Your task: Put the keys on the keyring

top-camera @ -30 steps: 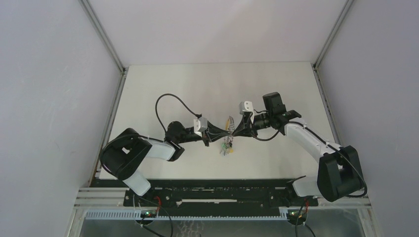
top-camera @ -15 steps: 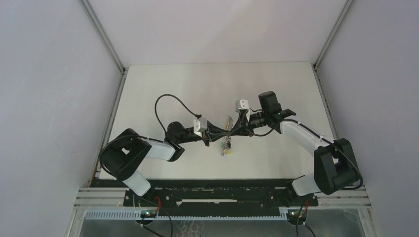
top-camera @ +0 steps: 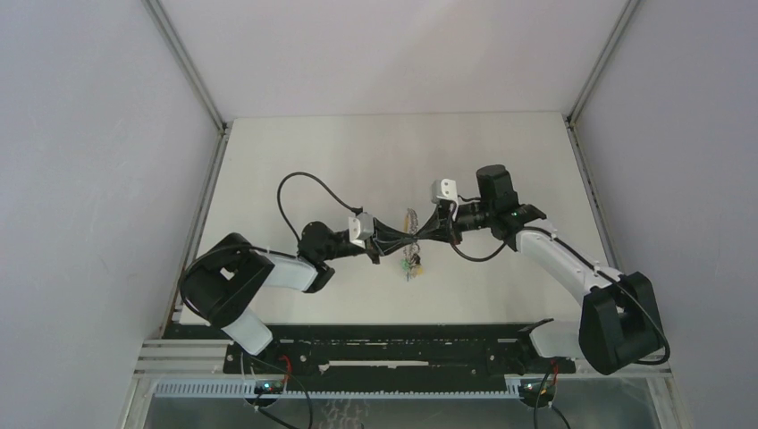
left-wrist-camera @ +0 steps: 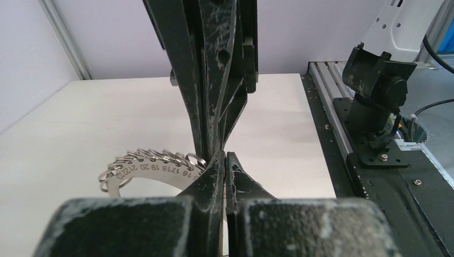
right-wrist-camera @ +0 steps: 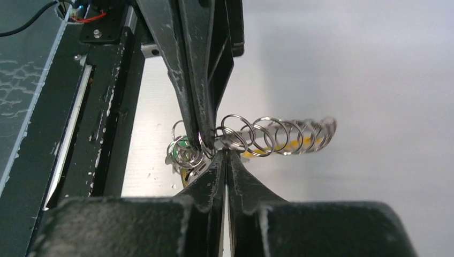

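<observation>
The keyring (top-camera: 412, 234) hangs off the desk (top-camera: 313, 161), pinched between my two pincers where they meet tip to tip. From the left wrist I read it as a curved silvery band (left-wrist-camera: 155, 170) stamped with a row of numbers. A string of small wire rings (left-wrist-camera: 160, 156) runs along its upper edge, and the band sweeps away to the left of that pincer's tips. From the right wrist the same rings (right-wrist-camera: 267, 135) stand in a row to the right of the tips, with the yellow-orange band (right-wrist-camera: 300, 143) threaded through them. A green tag (right-wrist-camera: 183, 143) sits in the cluster just to the left, below the opposing fingers.

The left pincer (left-wrist-camera: 225, 160) is clamped tight, jaws pressed together on the end of the keyring. The right pincer (right-wrist-camera: 225, 158) is likewise squeezed closed at the ring end. Exactly which loop each one bites is hidden by the fingers.

Overhead, the left pincer (top-camera: 407, 239) and right pincer (top-camera: 420, 237) touch nose to nose. The bunch of tags (top-camera: 409, 268) dangles just on the near side of them.

The keys I cannot make out in any view.

The right arm's base (left-wrist-camera: 375, 107) stands well beyond the tips, at the desk's edge.
</observation>
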Motion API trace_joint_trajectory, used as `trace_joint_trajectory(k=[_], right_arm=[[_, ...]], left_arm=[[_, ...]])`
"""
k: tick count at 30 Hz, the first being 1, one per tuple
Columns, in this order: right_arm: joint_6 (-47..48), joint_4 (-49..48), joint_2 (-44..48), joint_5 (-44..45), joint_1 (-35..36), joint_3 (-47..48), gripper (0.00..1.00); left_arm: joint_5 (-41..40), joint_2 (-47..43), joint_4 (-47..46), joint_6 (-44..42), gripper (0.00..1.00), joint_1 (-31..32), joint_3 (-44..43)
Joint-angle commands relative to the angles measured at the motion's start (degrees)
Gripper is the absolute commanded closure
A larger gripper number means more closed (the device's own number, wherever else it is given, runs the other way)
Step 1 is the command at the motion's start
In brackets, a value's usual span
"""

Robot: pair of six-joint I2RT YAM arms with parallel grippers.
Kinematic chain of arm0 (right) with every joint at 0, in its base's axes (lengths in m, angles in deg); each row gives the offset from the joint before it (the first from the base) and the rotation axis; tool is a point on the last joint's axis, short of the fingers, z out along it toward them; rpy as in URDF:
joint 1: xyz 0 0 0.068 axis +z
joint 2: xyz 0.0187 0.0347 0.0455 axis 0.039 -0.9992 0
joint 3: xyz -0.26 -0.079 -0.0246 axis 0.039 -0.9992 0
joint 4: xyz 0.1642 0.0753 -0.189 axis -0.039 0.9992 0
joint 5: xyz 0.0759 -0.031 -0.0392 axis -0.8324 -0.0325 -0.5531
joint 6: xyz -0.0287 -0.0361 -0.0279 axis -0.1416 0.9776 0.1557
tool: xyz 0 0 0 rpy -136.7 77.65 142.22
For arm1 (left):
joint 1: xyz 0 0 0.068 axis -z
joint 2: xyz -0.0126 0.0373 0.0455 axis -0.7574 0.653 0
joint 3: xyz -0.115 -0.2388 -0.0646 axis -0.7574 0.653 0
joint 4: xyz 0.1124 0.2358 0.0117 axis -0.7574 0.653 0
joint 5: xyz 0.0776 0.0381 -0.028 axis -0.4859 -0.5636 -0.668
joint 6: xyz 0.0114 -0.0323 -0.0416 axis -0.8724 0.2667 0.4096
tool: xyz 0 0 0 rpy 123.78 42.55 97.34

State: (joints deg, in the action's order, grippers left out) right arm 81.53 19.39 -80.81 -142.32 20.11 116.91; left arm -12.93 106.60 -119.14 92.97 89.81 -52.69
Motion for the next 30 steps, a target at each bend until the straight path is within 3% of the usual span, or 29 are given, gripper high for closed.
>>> trace_joint_trajectory(k=[1, 11, 17, 30], right_arm=[[-2.0, -7.8, 2.8, -3.9, 0.3, -0.2, 1.0], [0.4, -3.7, 1.3, -2.4, 1.0, 0.8, 1.0], [2.6, -1.0, 9.1, -1.5, -4.9, -3.6, 0.85], [9.8, 1.2, 7.0, -7.7, -3.1, -4.0, 0.8]], left_arm=[[1.0, -1.3, -2.9, -0.2, 1.0, 1.0, -1.1], [-0.2, -2.0, -3.0, -1.2, 1.0, 0.9, 0.0], [-0.6, -2.1, -2.9, -1.4, 1.0, 0.4, 0.5], [-1.0, -2.4, -3.0, -0.8, 1.0, 0.4, 0.3]])
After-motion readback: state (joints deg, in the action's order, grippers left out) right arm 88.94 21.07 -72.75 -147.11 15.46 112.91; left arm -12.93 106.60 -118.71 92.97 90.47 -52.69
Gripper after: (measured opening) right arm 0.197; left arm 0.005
